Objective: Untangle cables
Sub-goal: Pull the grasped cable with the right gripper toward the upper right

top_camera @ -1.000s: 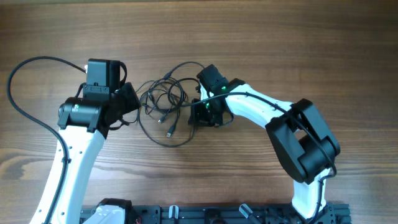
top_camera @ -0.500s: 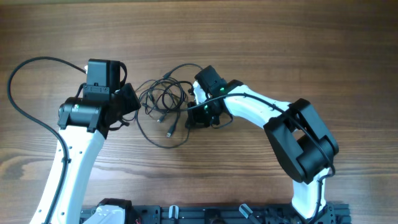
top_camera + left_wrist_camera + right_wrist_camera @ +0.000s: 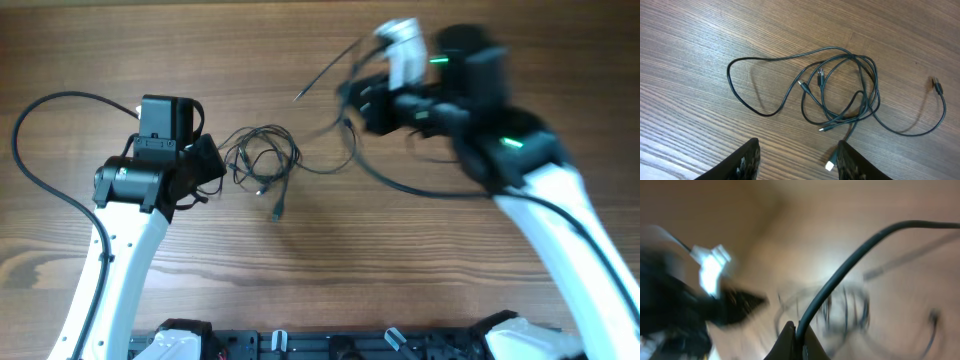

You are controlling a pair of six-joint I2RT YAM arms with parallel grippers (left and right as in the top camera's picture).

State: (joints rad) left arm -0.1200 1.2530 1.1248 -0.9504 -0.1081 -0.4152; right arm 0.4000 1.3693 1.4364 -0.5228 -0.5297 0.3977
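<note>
Overhead and wrist views of a wooden table (image 3: 450, 290) with two arms. The cables (image 3: 840, 92), thin black cords looped into a loose tangle, lie flat on the wood left of centre in the overhead view and at the centre of the left wrist view. One long loop of the tangle reaches toward the left of the left wrist frame, and a single strand trails to the right and ends in a small dark plug (image 3: 937, 85). A white-tipped connector (image 3: 830, 165) lies at the lower edge, just beside the right-hand finger. The left gripper (image 3: 797, 161), at the left of the tangle in the overhead view, has its fingers (image 3: 747, 160) spread apart with nothing between them; bare wood shows in the gap. The right gripper (image 3: 796, 339), blurred in the upper right of the overhead frame, is clamped tight on the lifted cable (image 3: 850, 260), one black cord that rises from the pinched fingertips toward the upper right of the right wrist view. The tangle appears below it, out of focus. A thicker arm cable (image 3: 30, 120) curves along the left edge of the overhead frame.
</note>
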